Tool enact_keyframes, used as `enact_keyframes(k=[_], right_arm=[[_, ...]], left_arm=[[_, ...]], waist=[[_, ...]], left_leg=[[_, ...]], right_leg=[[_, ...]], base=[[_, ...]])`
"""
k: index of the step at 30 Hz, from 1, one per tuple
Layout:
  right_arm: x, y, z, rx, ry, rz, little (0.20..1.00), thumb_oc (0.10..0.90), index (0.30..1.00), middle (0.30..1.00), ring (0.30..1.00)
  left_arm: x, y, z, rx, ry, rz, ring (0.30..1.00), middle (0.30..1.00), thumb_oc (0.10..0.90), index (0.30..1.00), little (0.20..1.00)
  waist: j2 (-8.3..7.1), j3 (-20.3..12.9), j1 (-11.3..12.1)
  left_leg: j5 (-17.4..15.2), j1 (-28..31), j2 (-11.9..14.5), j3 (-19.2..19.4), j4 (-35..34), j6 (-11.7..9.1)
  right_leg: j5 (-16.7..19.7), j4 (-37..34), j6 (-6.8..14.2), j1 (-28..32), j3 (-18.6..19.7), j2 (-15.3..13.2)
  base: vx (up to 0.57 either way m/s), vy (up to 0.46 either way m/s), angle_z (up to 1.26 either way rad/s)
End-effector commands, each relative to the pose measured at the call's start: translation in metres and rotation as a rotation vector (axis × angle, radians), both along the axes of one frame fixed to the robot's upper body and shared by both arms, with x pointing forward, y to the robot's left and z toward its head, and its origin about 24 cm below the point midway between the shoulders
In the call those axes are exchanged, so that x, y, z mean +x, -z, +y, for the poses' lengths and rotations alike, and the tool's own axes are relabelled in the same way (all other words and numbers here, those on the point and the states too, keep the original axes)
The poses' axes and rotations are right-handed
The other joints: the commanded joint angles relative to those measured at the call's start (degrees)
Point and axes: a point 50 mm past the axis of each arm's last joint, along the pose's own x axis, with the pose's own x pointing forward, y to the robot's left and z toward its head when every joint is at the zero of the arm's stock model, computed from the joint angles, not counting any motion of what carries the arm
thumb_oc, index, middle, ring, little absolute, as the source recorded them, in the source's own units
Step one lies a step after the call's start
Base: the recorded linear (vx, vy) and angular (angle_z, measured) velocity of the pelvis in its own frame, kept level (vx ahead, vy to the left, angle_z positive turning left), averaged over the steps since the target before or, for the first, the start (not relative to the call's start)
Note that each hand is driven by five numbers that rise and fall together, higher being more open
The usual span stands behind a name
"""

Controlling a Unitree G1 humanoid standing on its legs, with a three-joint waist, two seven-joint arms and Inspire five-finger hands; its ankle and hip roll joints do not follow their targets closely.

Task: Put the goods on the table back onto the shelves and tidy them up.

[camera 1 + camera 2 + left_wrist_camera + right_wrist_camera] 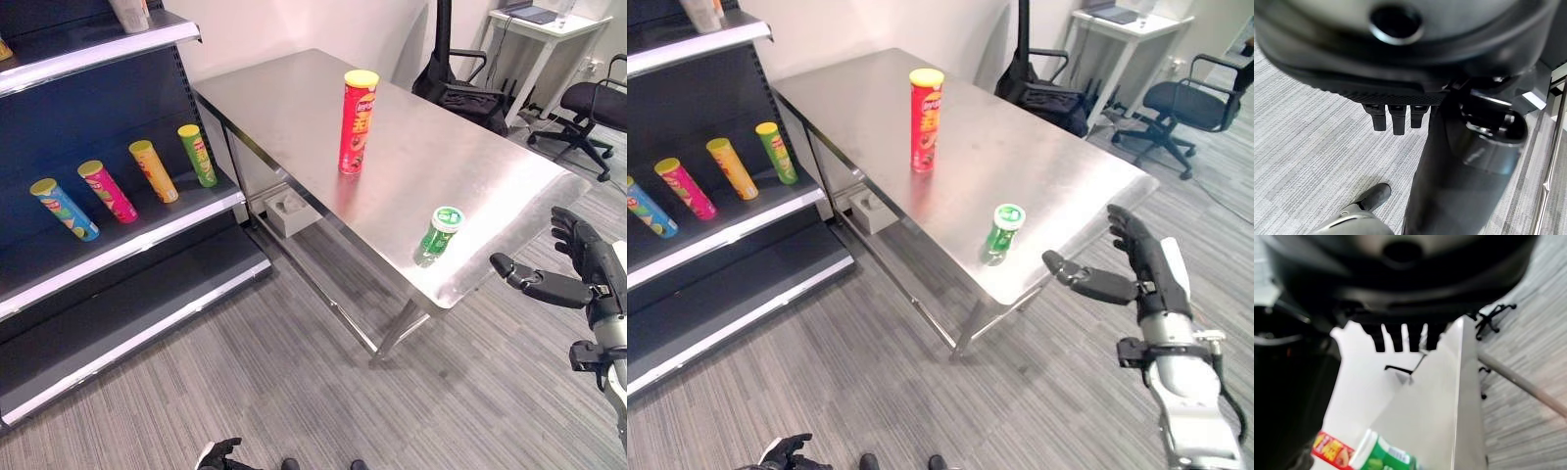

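On the steel surface (1058,157) the short green can (1002,229) stands upright near its near edge; just left of my right robot hand (1136,266), fingers spread and empty; my nearer hand.

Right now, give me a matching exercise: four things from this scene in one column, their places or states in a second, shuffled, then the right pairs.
Things:
1. red can
2. green tub
3. right hand
4. blue can

Places or states:
A. standing upright on the shelf
B. standing upright in the middle of the steel table
C. open, off the table's near corner, holding nothing
D. on the table close to its near edge

Pairs: 1-B, 2-D, 3-C, 4-A
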Motion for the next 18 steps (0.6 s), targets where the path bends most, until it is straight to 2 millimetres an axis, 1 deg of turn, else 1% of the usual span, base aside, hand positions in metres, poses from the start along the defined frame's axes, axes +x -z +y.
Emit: enact_keyframes(k=[1,2,4,9,18], right_arm=[[0.01,-0.059,-0.014,-0.151,0.059,-0.216,0.9,0.8,0.9,0.9,0.9],[0.015,-0.056,-0.016,-0.157,0.079,-0.203,0.9,0.8,0.9,0.9,0.9],[0.022,-0.059,-0.015,-0.189,0.074,-0.192,0.9,0.8,0.9,0.9,0.9],[0.031,-0.061,-0.018,-0.251,0.101,-0.163,0.9,0.8,0.9,0.9,0.9],[0.04,-0.064,-0.018,-0.3,0.121,-0.153,0.9,0.8,0.9,0.9,0.9]], left_arm=[[0.0,-0.003,0.021,0.071,0.022,0.014,0.9,0.9,0.8,0.9,0.9],[-0.004,-0.002,0.022,0.073,0.016,0.025,0.9,0.9,0.8,0.9,0.9],[-0.008,-0.002,0.024,0.082,0.006,0.037,0.9,0.9,0.8,0.9,0.9],[-0.016,0.0,0.024,0.085,0.0,0.056,0.9,0.9,0.8,0.9,0.9],[-0.023,0.001,0.027,0.099,-0.019,0.076,0.9,0.9,0.8,0.9,0.9]], waist=[[-1.16,-2.3,2.8],[-1.12,-2.2,3.4],[-1.15,-2.1,4.2],[-1.19,-1.9,5.1],[-1.42,-1.8,5.8]], left_leg=[[-4.7,2.8,3.4,1.2,0.4,-3.7],[-4.6,2.8,3.4,0.7,0.4,-3.8],[-4.3,2.7,3.5,0.1,0.4,-4.0],[-3.8,2.3,3.7,-1.1,0.4,-4.3],[-3.6,2.1,3.9,-2.5,0.4,-4.5]], right_leg=[[1.4,0.3,4.8,-2.6,-2.5,-3.2],[1.2,0.3,4.7,-2.3,-3.1,-3.2],[1.1,0.3,4.6,-2.0,-3.9,-3.2],[0.9,0.3,4.3,-1.6,-5.3,-3.0],[0.4,0.3,4.1,-1.0,-6.8,-2.8]], base=[[0.04,-0.098,0.51],[0.03,-0.091,0.28],[0.01,-0.07,0.15],[0.0,-0.039,0.17],[0.02,-0.027,0.11]])
